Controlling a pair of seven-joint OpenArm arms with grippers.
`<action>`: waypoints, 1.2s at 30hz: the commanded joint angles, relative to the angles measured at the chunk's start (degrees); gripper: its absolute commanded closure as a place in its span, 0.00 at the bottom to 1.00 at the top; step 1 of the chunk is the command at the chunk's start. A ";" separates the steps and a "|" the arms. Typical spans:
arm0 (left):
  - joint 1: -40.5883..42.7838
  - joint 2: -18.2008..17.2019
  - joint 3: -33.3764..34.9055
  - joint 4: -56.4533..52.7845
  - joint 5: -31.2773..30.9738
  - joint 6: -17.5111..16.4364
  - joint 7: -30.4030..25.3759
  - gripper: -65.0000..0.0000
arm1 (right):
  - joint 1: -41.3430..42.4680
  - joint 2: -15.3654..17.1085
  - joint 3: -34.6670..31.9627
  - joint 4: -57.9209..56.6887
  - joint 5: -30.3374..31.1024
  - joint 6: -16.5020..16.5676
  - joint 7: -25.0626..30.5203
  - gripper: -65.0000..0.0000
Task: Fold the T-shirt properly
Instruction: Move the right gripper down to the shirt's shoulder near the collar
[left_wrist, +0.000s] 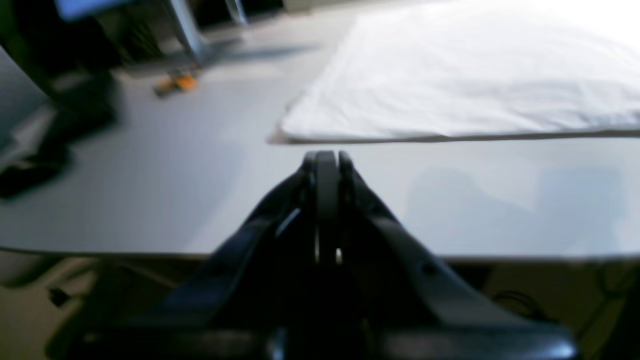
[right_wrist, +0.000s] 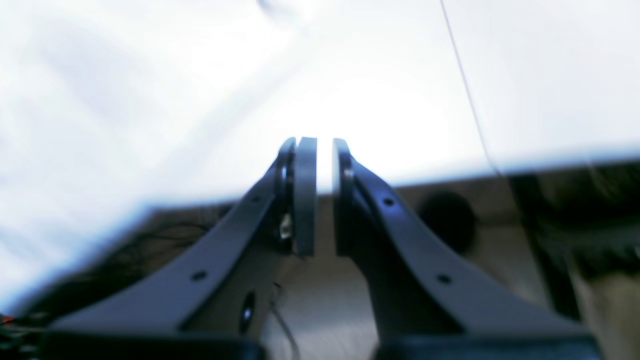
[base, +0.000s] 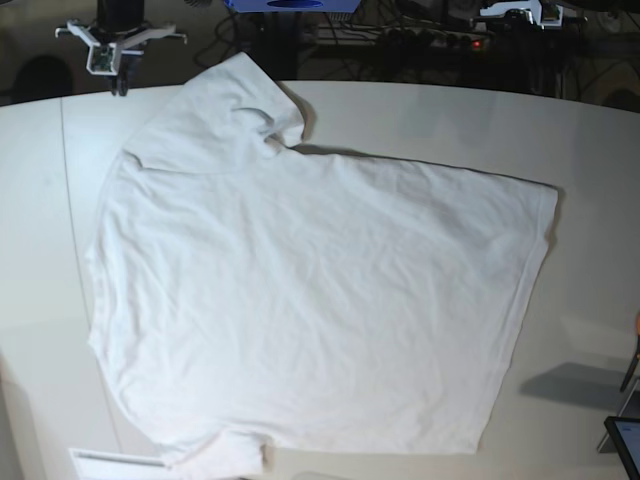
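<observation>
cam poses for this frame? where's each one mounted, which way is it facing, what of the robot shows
Left wrist: behind the shut left gripper, facing the T-shirt hem across the table.
Right wrist: behind the slightly parted right gripper, over the table edge.
Base: overhead, looking down; both grippers visible at the top edge.
Shared: left wrist and base both show the T-shirt.

Both grippers are black, with curved arms dotted by screw holes; the right fingers carry flat grey pads.

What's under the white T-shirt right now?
The T-shirt lies spread flat on the white table, which shows on either side of it. Whatever is beneath the fabric itself is covered.
</observation>
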 joint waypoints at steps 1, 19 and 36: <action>1.04 -1.37 -0.47 1.21 -1.92 0.30 -0.55 1.00 | -0.49 -0.28 -0.82 1.61 1.61 2.52 0.72 0.91; -1.86 -7.35 -0.56 1.74 -9.39 0.21 9.65 1.00 | 3.29 4.47 1.56 2.85 43.28 10.00 -14.67 0.40; -2.65 -7.26 -0.91 1.30 -9.39 0.21 10.62 1.00 | -3.66 -0.28 3.75 2.85 46.80 10.35 -22.67 0.47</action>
